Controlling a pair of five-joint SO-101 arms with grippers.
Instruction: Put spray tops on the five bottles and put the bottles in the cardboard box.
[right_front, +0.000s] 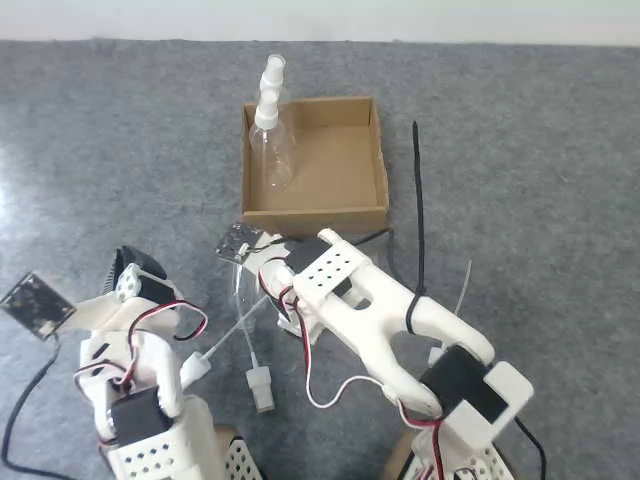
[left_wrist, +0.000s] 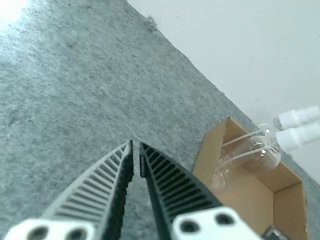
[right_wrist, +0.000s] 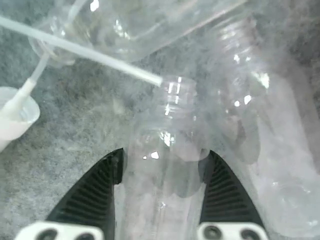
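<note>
The cardboard box (right_front: 345, 170) (left_wrist: 250, 195) stands at the back and holds two clear bottles with white spray tops (right_front: 272, 140) (left_wrist: 260, 150) along one wall. My right gripper (right_wrist: 162, 165) is shut on a clear uncapped bottle (right_wrist: 165, 190) lying on the carpet; its threaded neck (right_wrist: 175, 95) points away from the fingers (right_wrist: 95, 195). Two more uncapped bottles (right_wrist: 125, 25) (right_wrist: 260, 100) lie touching it. A spray top (right_front: 195, 370) lies with its dip tube (right_wrist: 85, 52) reaching the held bottle's mouth. Another spray top (right_front: 260, 387) lies nearby. My left gripper (left_wrist: 136, 147) is shut and empty, over bare carpet.
A thin black cable stands up from the right arm beside the box. A loose white tube (right_front: 462, 290) rests near the right arm (right_front: 380, 320). White and red cables (right_front: 310, 380) hang between the arms. A pale wall (left_wrist: 240, 45) rises behind the box.
</note>
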